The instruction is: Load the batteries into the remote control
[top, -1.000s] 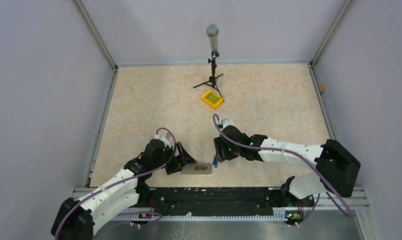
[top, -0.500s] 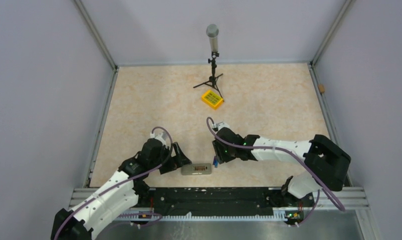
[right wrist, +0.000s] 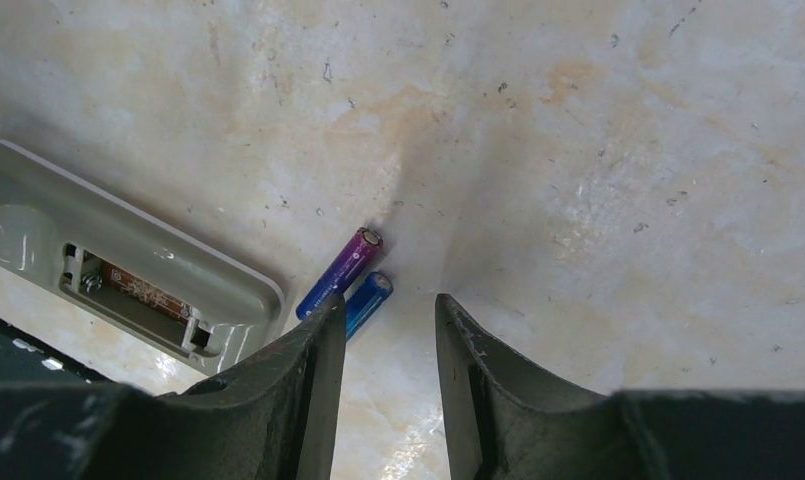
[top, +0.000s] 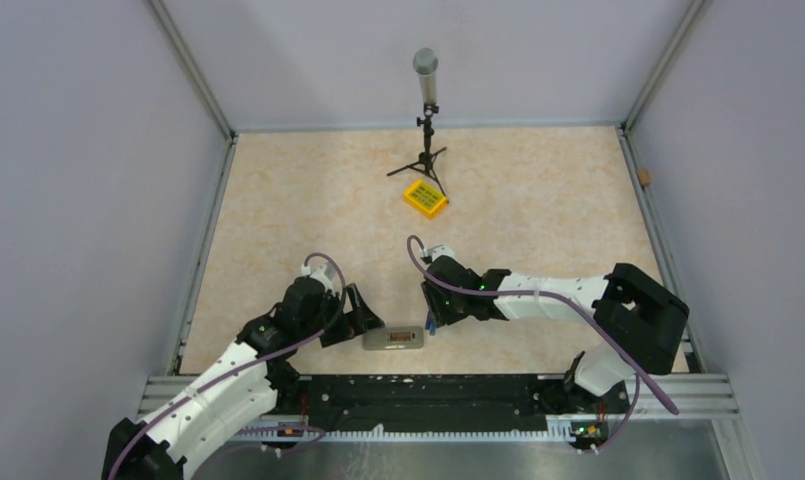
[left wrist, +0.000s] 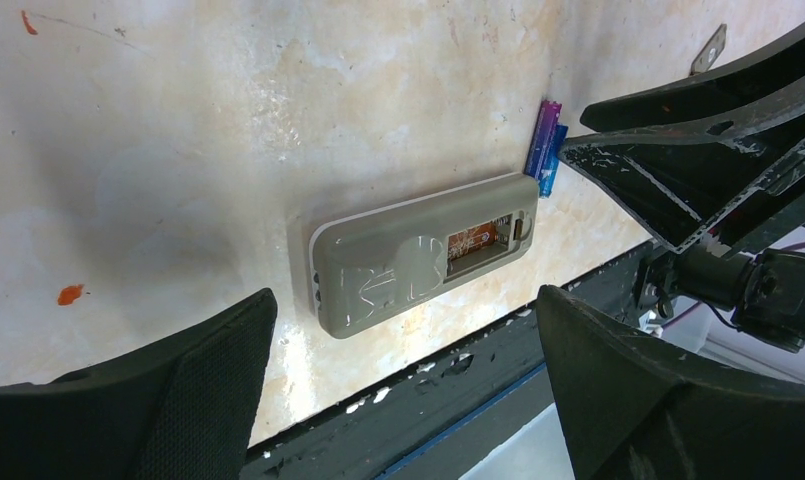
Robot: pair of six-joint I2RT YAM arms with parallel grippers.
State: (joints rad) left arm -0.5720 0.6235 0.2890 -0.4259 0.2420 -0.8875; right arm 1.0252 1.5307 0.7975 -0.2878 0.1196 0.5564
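We see a matt grey plastic remote control (left wrist: 398,265), glossy metallic-blue batteries (right wrist: 340,272) and a smooth, faintly shiny marbled table (top: 528,200).

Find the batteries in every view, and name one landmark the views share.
Top external: batteries low centre, just off the right end of the remote.
Left wrist: batteries upper right, past the remote's open end.
Right wrist: batteries near centre, side by side, right of the remote.
Shared landmark: the remote, back up, cover off.
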